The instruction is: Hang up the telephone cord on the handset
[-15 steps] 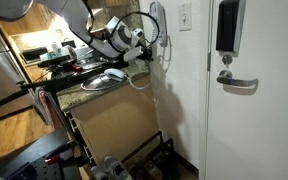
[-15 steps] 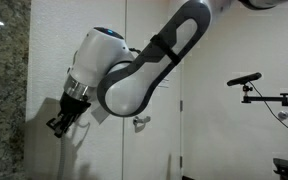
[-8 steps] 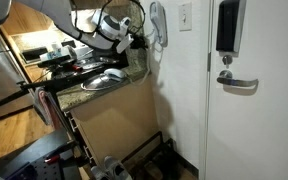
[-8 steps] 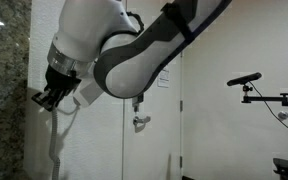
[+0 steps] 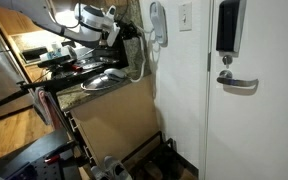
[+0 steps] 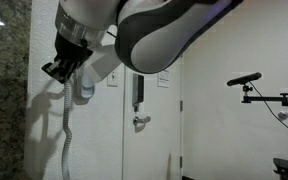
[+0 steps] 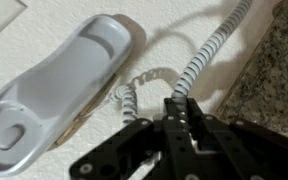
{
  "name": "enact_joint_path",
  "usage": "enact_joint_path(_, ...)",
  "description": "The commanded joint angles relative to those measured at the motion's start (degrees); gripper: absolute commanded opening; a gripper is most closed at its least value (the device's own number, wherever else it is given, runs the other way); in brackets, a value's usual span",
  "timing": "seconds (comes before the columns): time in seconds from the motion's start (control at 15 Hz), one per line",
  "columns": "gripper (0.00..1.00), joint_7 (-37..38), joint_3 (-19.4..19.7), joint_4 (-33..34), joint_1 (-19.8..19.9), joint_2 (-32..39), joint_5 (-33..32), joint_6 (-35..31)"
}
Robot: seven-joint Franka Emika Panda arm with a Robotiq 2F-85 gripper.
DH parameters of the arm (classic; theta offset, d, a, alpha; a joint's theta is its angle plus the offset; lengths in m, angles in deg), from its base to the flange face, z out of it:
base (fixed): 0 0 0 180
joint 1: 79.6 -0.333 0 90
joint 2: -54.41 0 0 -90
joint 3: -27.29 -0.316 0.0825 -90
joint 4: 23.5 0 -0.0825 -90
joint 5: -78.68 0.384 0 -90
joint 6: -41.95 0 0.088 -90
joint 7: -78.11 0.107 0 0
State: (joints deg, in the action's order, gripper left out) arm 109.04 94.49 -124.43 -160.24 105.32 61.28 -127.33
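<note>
Wall (image 7: 184,20) at counter (image 7: 274,80) edge: cord (image 7: 209,45) is clenched in end effector (image 7: 180,108), just beside handset (image 7: 64,85); hanging judged not yet done.

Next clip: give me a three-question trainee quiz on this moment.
1. What do the fingers pinch?
2. True or false: the handset is mounted on the wall.
3. In an exterior view, the telephone cord below the fingers: A) droops down along the wall; B) wraps the door handle; C) lies on a table.
Key: 1 the telephone cord; 2 true; 3 A.
</note>
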Motion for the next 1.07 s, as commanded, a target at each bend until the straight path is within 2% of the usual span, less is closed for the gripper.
enact_joint_path(0.0, 0.04, 1.1, 9.7, -7.7, -10.5, 2.9, 3.6, 0.8)
enact_joint_path(0.27, 0.04, 0.7, 15.9, -13.9, -18.0, 7.8, 9.6, 1.3)
enact_joint_path(0.47, 0.04, 0.2, 18.6, -17.6, -21.7, 11.9, 14.0, 0.7)
enact_joint_path(0.53, 0.16, -2.4, 15.9, -14.8, -18.9, 9.4, 15.1, 0.8)
enact_joint_path(0.67, 0.16, -2.4, 16.9, -16.3, -20.5, 11.4, 16.4, 0.8)
enact_joint_path(0.93, 0.16, -2.4, 17.3, -16.6, -20.8, 12.4, 16.8, 0.8)
enact_joint_path(1.0, 0.04, -3.6, 16.9, -16.9, -20.6, 10.9, 16.4, -1.4)
